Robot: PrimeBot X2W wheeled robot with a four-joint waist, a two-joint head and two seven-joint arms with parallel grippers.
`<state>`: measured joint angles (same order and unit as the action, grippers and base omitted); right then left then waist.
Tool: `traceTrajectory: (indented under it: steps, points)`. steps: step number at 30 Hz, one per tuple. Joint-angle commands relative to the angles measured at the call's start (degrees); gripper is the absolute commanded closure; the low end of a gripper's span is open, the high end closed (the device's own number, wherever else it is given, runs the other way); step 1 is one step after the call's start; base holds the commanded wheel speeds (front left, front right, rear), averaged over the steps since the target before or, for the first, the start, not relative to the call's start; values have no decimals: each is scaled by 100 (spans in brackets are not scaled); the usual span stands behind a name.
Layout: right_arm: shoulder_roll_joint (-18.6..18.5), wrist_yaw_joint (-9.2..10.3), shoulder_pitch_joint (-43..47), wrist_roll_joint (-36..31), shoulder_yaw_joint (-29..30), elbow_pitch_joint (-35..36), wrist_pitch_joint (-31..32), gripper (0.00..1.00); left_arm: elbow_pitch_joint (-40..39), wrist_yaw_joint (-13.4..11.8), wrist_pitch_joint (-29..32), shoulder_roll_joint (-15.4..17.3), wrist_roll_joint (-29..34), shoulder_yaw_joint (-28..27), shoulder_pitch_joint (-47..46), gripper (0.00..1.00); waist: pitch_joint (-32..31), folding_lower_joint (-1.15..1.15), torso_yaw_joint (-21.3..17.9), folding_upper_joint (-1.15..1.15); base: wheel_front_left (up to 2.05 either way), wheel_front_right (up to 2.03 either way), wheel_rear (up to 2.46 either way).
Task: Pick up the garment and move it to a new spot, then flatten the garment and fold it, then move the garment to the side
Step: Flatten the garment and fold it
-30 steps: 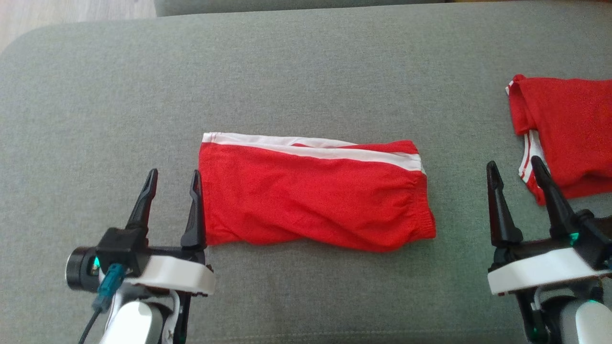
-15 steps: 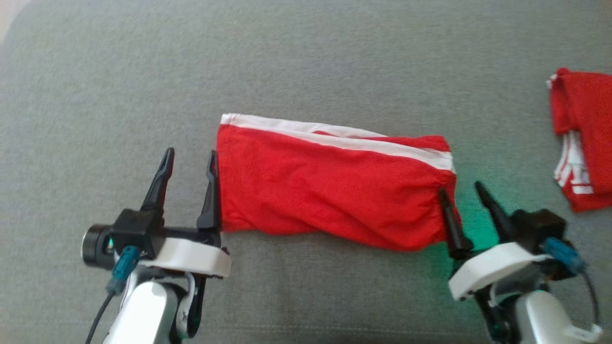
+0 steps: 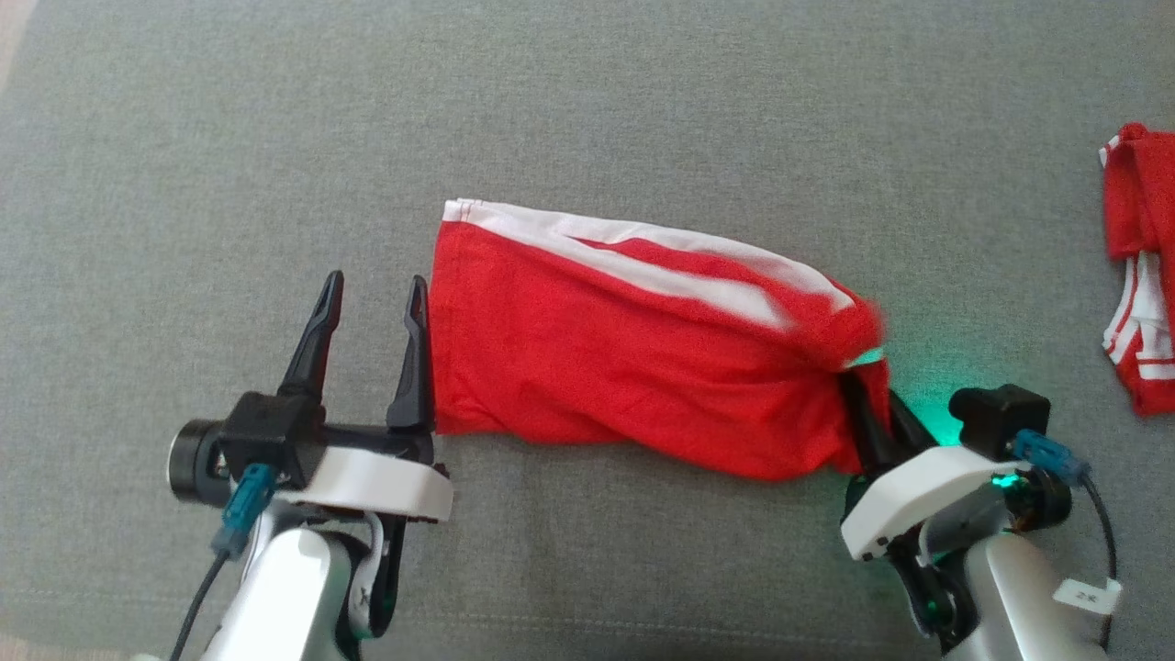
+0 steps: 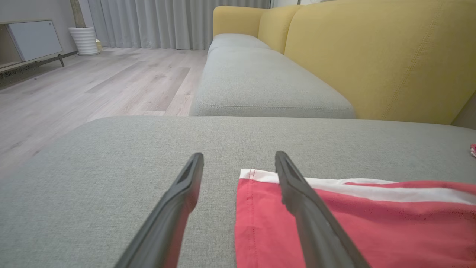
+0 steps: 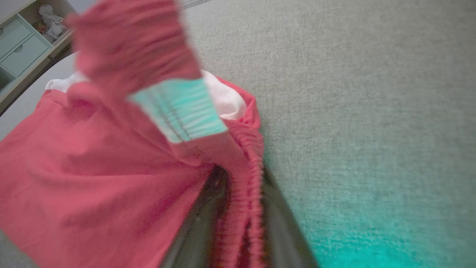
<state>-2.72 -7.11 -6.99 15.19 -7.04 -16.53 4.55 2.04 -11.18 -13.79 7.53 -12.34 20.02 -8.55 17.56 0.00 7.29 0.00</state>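
Count: two garments, two hands.

1. The garment [image 3: 633, 367], red with white stripes along its far side, lies folded in the middle of the grey sofa cushion [image 3: 587, 110], its long side running from left to right.
2. A second red garment [image 3: 1138, 303] with white trim lies well apart from it, toward the right side of the cushion.
3. The left hand [image 3: 377, 278] rests at the garment's left end. It is released, with both fingers spread; the inner finger stands just beside the cloth edge.
4. The right hand [image 3: 872, 404] is at the garment's right end. It is closing on the gathered waistband, which in the right wrist view runs between the two fingers [image 5: 200, 227].
5. A green glow [image 3: 927, 404] falls on the cushion beside the right hand.

Changes from one second ago:

- The right hand then stood released, near the second garment and clear of the first. It has since come to the waistband and begun closing on it.
- The garment's right end then lay flat. It is now bunched and raised off the cushion.
- The left hand remains released at the left end.
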Motion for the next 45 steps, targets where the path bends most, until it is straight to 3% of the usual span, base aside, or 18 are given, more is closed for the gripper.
traceTrajectory:
  steps: [1, 9, 19, 23, 29, 34, 36, 41, 45]
  points:
    - [-16, -37, -9, 4, -185, -58, 106, 100, -192, -37, -79, 41, -48, -197, -211, 0, -3, 0, -11, 0, 0, 0, 0]
    - [-171, -37, 14, 210, 52, 113, 158, 100, -204, -46, -106, 18, -50, -233, -206, 0, -51, 0, -98, 0, 0, 0, 0]
    - [-769, -37, 310, 576, 404, 787, 724, 100, -217, -66, -116, 24, -36, -262, -141, 0, -152, 0, -294, 0, 0, 0, 0]
    - [-769, -37, 357, 1425, 257, 1461, 1423, 100, -214, -75, -117, 39, -29, -267, -125, 0, -198, 0, -367, 0, 0, 0, 0]
    - [-362, -37, 375, 3319, 360, 2645, 2961, 100, -173, -63, -118, 34, -39, -230, -96, 0, -285, 0, -411, 0, 0, 0, 0]
    - [-51, -37, 106, 4305, 393, 2771, 3585, 100, -139, -27, -119, -1, -45, -143, -128, 0, -315, 0, -313, 0, 0, 0, 0]
    - [-24, -37, -88, 4499, 236, 2539, 3472, 100, -132, -5, -119, -6, -52, -123, -153, 0, -303, 0, -233, 0, 0, 0, 0]
    - [-18, -37, -702, 5059, -793, 1423, 2447, 100, -96, 24, -119, -53, -63, -58, -191, 0, -254, 0, 39, 0, 0, 0, 0]
    - [-17, -37, -1270, 4892, -1572, 495, 1545, 100, -86, 40, -120, -102, -62, -2, -214, 0, -170, 0, 257, 0, 0, 0, 0]
